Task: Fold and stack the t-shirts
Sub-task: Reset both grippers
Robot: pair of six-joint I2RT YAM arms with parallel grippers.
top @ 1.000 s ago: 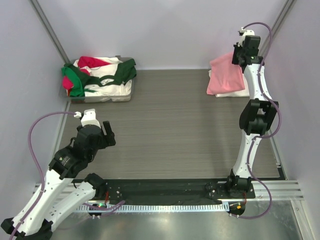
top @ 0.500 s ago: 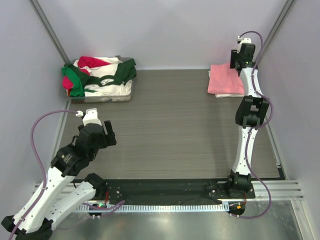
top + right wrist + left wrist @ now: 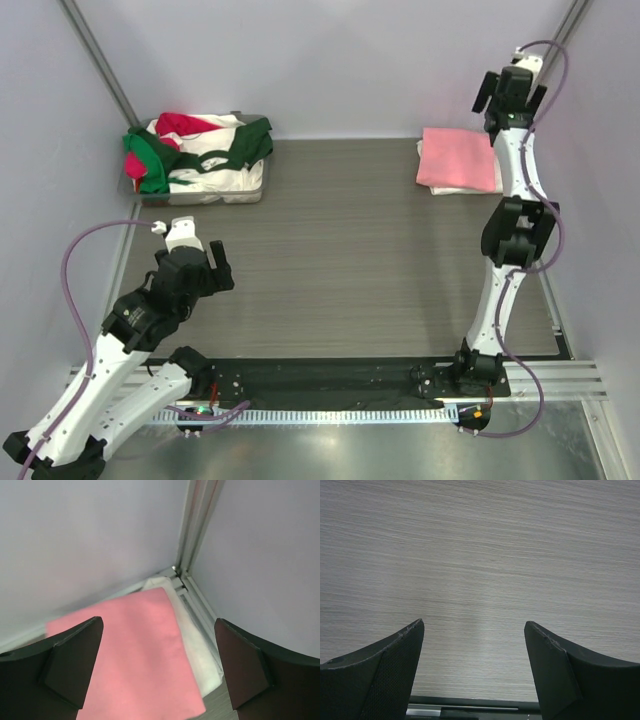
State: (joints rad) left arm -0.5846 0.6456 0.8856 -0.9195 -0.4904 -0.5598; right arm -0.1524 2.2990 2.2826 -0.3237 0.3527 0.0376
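Observation:
A folded salmon-pink t-shirt (image 3: 457,158) lies flat on a folded white t-shirt (image 3: 468,189) in the far right corner. In the right wrist view the pink shirt (image 3: 135,660) covers most of the white one (image 3: 202,655). My right gripper (image 3: 500,100) hangs above this stack, open and holding nothing (image 3: 159,624). Unfolded dark green, red and white t-shirts (image 3: 200,150) are heaped at the far left. My left gripper (image 3: 216,262) hangs high at the near left, open over bare table (image 3: 474,626).
The heaped shirts lie in a shallow clear tray (image 3: 210,194) against the left wall. Grey walls and metal corner posts (image 3: 192,530) close in the back and sides. A black rail (image 3: 330,378) runs along the near edge.
The right gripper opened and let go of the pink shirt, which now lies flat on the white one. It then rose toward the back corner. The left arm barely moved.

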